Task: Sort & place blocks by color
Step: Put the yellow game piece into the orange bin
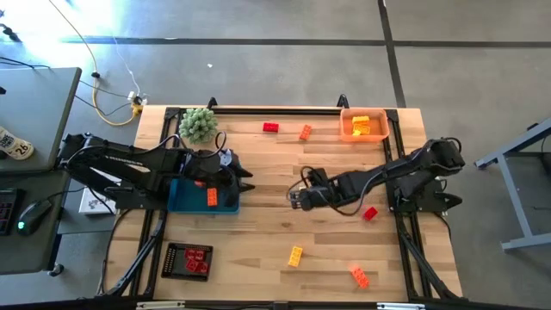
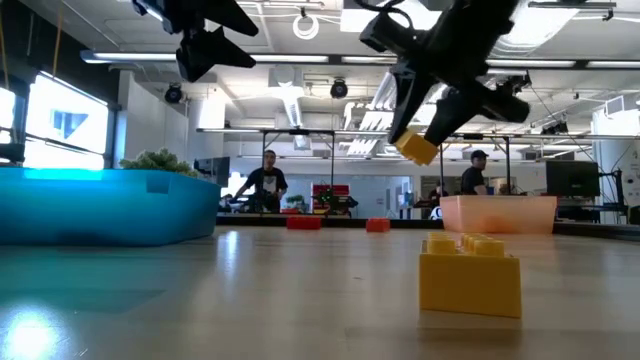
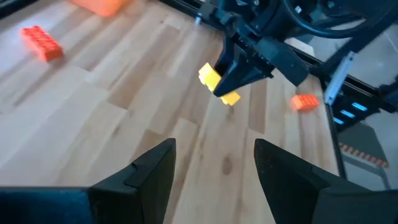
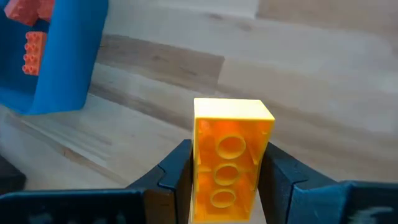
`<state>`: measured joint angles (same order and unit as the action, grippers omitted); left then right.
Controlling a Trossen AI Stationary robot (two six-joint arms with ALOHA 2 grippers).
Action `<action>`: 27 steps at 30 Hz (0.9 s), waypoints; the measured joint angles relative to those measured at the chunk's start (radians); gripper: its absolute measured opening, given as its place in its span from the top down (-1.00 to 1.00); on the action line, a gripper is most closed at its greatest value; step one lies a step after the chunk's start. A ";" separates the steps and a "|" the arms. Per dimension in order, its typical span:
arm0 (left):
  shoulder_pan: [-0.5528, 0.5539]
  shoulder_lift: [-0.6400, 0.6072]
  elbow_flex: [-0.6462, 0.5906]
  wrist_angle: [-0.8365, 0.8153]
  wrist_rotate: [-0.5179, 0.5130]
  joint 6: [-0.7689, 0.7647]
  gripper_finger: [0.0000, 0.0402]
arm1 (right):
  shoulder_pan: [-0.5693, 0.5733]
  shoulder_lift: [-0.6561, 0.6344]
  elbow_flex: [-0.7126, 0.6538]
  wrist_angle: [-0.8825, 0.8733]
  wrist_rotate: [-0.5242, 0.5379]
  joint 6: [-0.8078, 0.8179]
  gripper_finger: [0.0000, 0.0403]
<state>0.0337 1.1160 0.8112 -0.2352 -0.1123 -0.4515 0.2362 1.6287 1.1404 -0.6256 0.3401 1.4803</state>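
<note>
My right gripper (image 4: 227,171) is clamped on a yellow block (image 4: 231,155) above mid-table, so I'd carry it level toward the orange tray (image 1: 349,114) at one o'clock, left gripper (image 3: 211,165) part open, moving.

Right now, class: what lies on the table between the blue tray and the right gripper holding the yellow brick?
Nothing: in the high view, bare wood separates the blue tray from the right gripper, shut on the yellow brick.

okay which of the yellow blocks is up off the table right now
The yellow block clamped in the right gripper, held in the air over the middle of the table. The other loose yellow block lies on the wood near the front edge, untouched.
</note>
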 joint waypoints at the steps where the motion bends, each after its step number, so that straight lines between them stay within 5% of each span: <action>1: 0.011 0.000 0.000 0.000 0.000 0.000 -0.02 | -0.018 0.000 0.000 0.009 -0.007 -0.029 0.43; 27: 0.258 0.000 0.000 -0.003 0.023 -0.020 -0.02 | -0.523 -0.001 0.000 0.137 -0.357 -0.772 0.43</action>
<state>0.2917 1.1160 0.8112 -0.2380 -0.0895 -0.4713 -0.2865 1.6276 1.1404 -0.4887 -0.0165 0.7087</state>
